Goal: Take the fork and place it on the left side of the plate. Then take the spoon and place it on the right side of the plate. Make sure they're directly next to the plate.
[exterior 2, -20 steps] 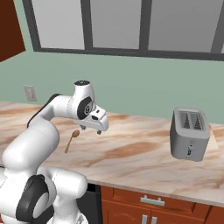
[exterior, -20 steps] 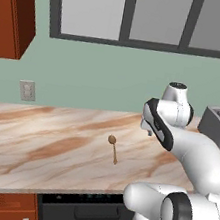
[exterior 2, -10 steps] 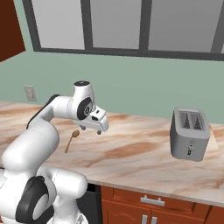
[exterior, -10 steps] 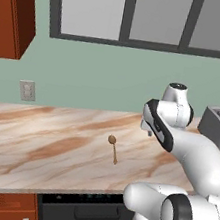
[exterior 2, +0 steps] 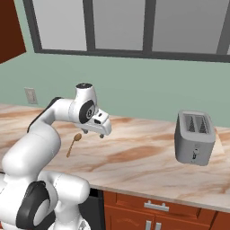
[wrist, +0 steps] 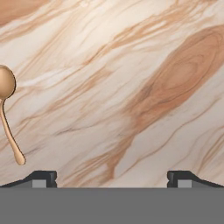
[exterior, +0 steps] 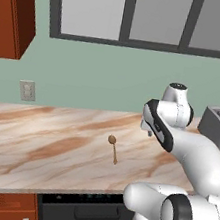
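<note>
One brown spoon (exterior: 112, 148) flat on marbled counter (exterior: 40, 146), tool (wrist: 112, 177) open and empty above bare counter just beside spoon, silver toaster (exterior 2: 194, 138) well apart at counter's right end

White rounded arm (exterior: 196, 152) segments, dark joint rings, grey round joint cap.

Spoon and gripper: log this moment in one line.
gripper: open, empty, above counter | spoon: lying flat on counter, off to one side, untouched
</note>
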